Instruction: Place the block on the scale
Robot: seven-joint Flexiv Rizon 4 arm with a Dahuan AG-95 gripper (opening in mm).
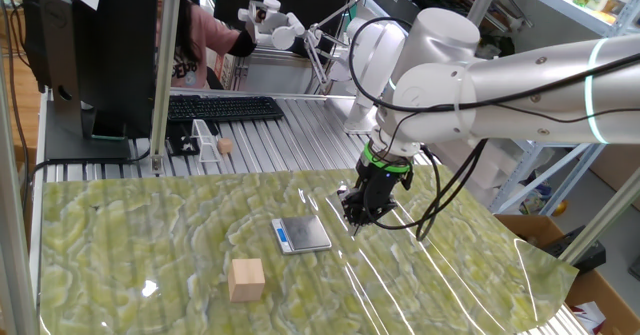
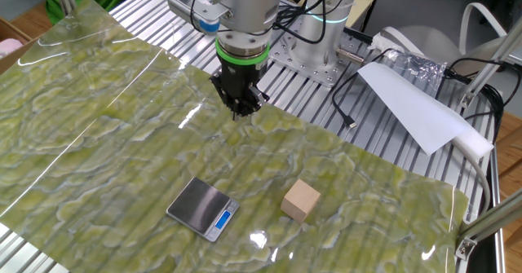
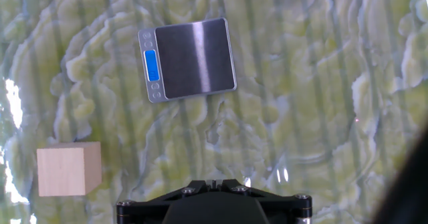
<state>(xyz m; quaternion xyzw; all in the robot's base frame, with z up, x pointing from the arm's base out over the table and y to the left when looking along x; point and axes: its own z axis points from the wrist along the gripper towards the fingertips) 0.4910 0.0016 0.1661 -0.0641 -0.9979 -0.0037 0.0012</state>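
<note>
The green mat (image 2: 98, 126) lies open around the block (image 2: 301, 200) and the scale (image 2: 203, 209), which sit apart with bare mat between them. The gripper (image 2: 241, 103), fingers together, hangs over bare mat clear of both. A keyboard (image 1: 225, 108) and a small ball (image 1: 226, 146) lie off the mat's far edge.

Tan wooden block (image 3: 69, 169) flat on mat, near silver scale (image 3: 188, 59), apart.

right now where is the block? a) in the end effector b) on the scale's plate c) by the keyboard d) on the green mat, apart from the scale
d: the block sits on the green mat, apart from the scale; the shut end effector holds nothing.
</note>
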